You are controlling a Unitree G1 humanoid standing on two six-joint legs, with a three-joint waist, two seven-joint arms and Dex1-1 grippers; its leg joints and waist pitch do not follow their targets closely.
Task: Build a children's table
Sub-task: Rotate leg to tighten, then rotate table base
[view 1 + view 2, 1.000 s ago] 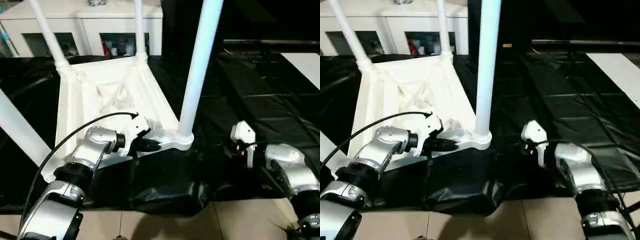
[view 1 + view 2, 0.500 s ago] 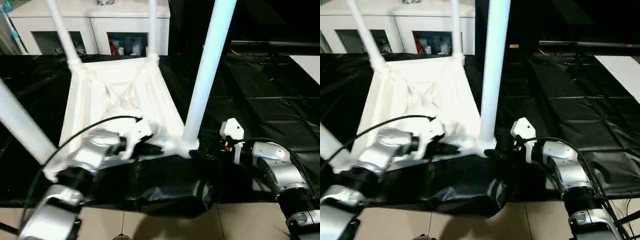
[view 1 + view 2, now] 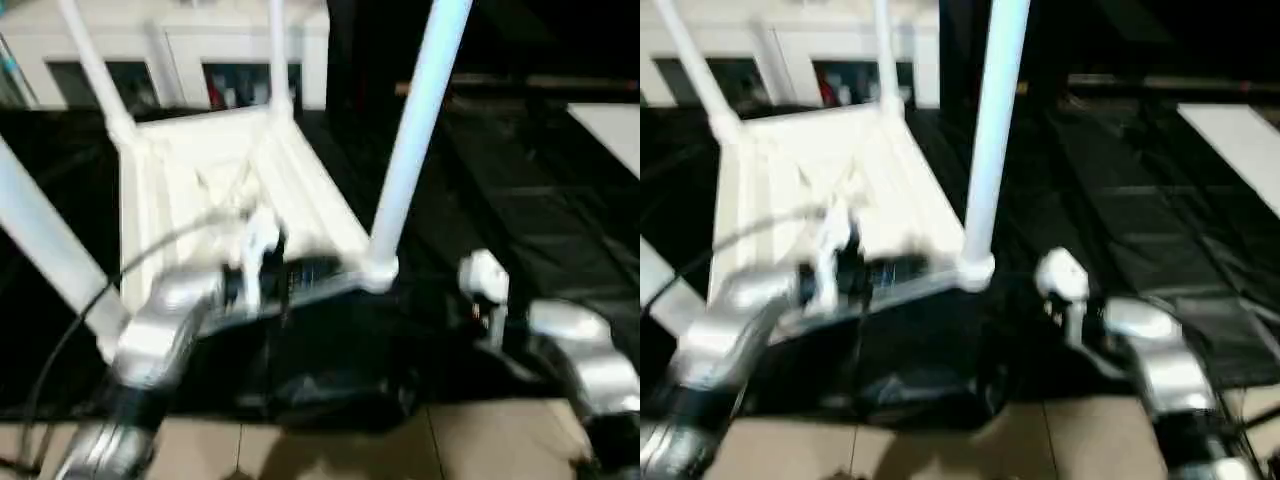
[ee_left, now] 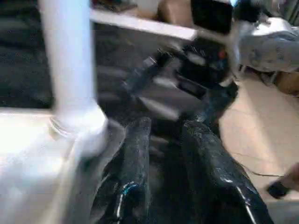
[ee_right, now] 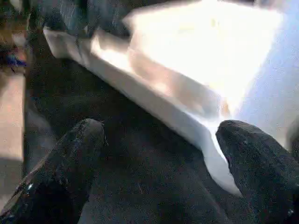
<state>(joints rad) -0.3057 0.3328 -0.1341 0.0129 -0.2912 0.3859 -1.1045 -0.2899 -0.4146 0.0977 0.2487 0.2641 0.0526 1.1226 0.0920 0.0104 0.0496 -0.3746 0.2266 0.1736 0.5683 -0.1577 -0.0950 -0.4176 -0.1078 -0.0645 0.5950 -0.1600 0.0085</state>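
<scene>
The children's table (image 3: 200, 170) lies upside down on the black sheet, its ribbed underside up and its white tube legs standing up from the corner sockets. The near right leg (image 3: 410, 140) rises from its socket (image 3: 378, 272). My left gripper (image 3: 310, 270) is at the table's near rim, just left of that socket. In the left wrist view its fingers (image 4: 135, 154) stand slightly apart, with nothing between them and the rim beside them. My right gripper (image 5: 163, 135) is open wide just right of the socket, facing the table's rim (image 5: 154, 93) and touching nothing.
A white cabinet (image 3: 180, 50) with glass doors stands behind the table. The black sheet (image 3: 520, 180) covers the floor to the right, with a white panel (image 3: 610, 125) at the far right. Bare tiles (image 3: 330, 450) run along the near edge. A black cable arcs over my left forearm.
My left gripper's fingers were shut at the table's near rim and have now parted. My right gripper has drawn back a little from the near right socket. The camera has shifted.
</scene>
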